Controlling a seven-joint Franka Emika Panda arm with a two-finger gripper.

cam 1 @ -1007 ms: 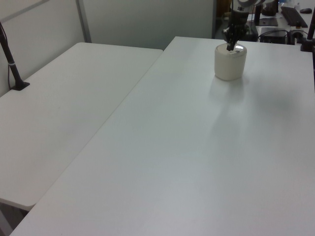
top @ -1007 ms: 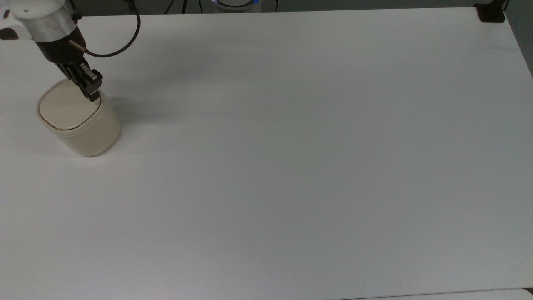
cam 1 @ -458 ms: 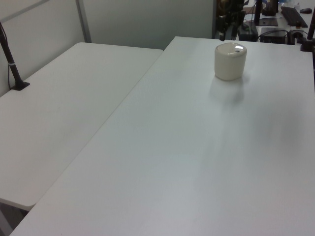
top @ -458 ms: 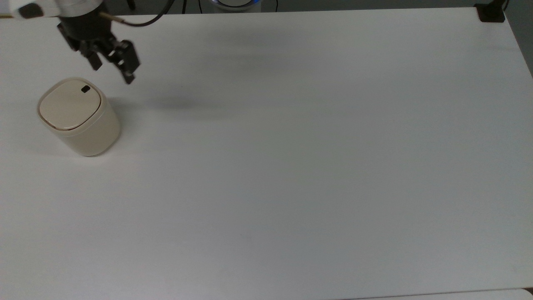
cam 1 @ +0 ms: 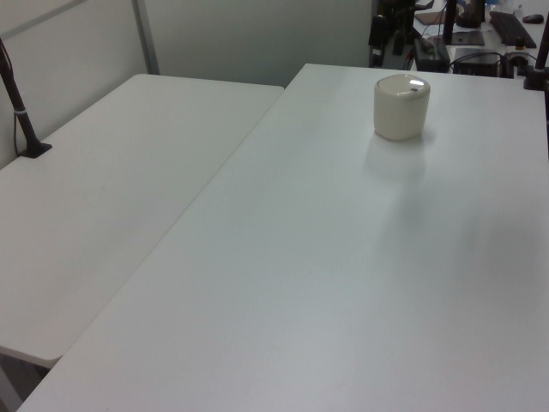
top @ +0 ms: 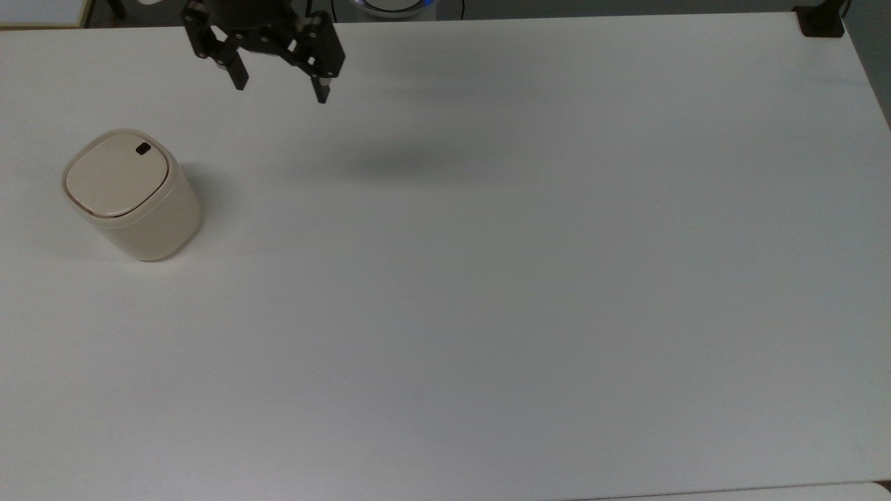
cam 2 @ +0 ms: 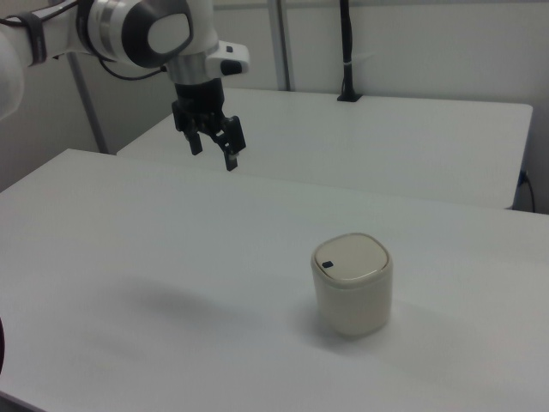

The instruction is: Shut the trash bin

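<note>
The cream-beige trash bin (top: 132, 198) stands upright at the top view's left, its flat lid (top: 117, 174) lying level on the rim with a small black mark near one corner. The same bin (cam 1: 401, 107) stands far back in the left view, and the bin (cam 2: 352, 285) sits right of centre in the right view. My gripper (top: 280, 92) hangs open and empty high above the table, well off to the top view's right of the bin. In the right view the gripper (cam 2: 214, 157) is up and to the left of the bin.
The white table (top: 487, 278) stretches wide around the bin. A second white table (cam 1: 111, 197) adjoins it on the left view's left. A black clamp post (top: 820, 19) sits at the top view's far right corner.
My gripper lifted off the bin's lid, opened, and swung up and away toward the top view's right. The lid now lies flat with its black mark uncovered.
</note>
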